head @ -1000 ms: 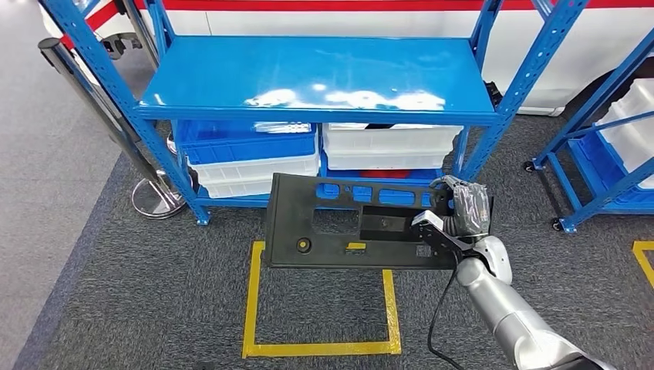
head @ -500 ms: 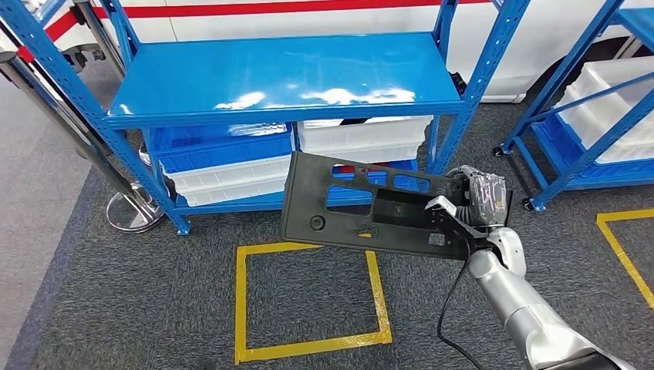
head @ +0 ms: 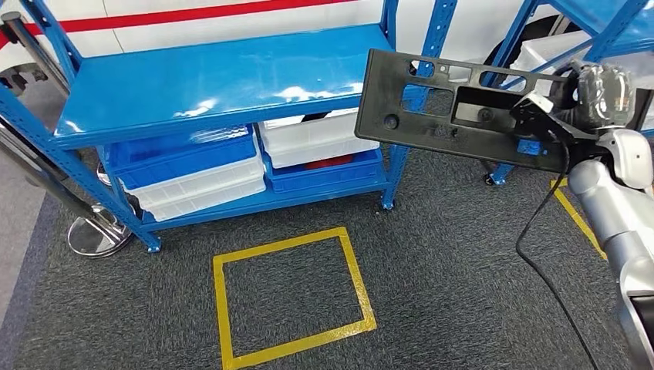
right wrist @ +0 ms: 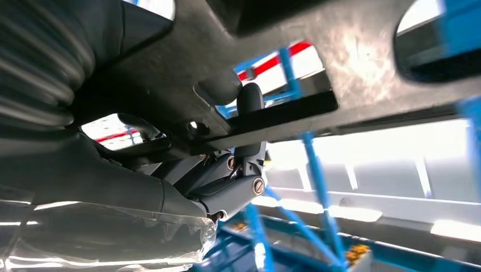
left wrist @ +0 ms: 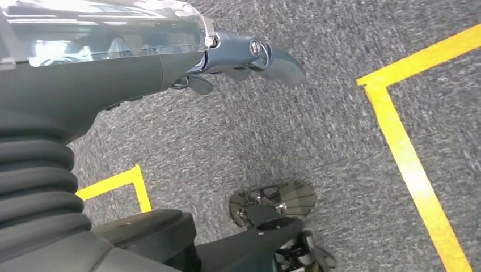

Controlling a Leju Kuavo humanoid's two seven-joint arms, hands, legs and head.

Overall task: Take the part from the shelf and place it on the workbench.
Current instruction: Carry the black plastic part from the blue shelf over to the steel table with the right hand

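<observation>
Head view: the right hand grips the black part by its right end, a long flat panel with several cut-outs, held up in the air and tilted slightly down to the right. The part now sits high in the picture, in front of the blue shelf post and the neighbouring rack; 1 second ago it hung low, just above the yellow floor square. The shelf, the white bins on the lower level and the floor square have all slid leftward in the picture over the same second, so the camera itself has swung: the robot is turning to its right while raising the part. The top shelf is bare and the part is clear of it, so the pick is done and the carry is under way. No workbench is in sight yet, so I judge the turn has further to go.

Left wrist view: the left hand hangs over grey carpet and yellow tape, its fingers loosely extended and holding nothing.

Right wrist view: dark fingers hook through an opening in the part's underside, pressed against its ribbed edge, with blue rack posts blurred behind. The grasp looks firm, though a long panel held by 1 end could swing during the turn.
</observation>
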